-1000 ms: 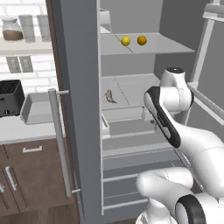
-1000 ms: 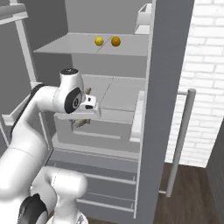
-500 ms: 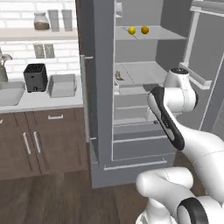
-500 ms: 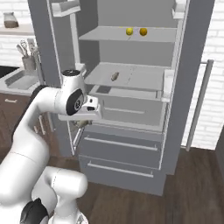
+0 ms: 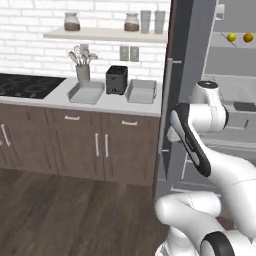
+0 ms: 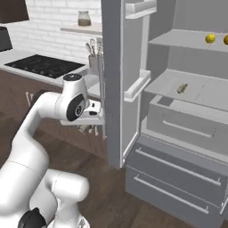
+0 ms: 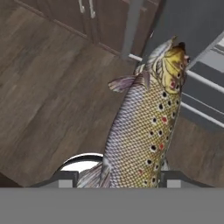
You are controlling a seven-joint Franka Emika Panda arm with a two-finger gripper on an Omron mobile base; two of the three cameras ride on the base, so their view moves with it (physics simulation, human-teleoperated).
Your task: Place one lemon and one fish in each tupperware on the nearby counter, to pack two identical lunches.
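Speckled fish [image 7: 140,135] (head outward) clamped in gripper [image 7: 114,177].

No readable text, labels, brands or numbers on anything.

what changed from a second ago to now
The base has backed off and turned from the fridge toward the counter, bringing both tupperware trays into view. The gripper stays shut on one fish. The lemon and the orange remain on the upper fridge shelf and the other fish on the shelf below.
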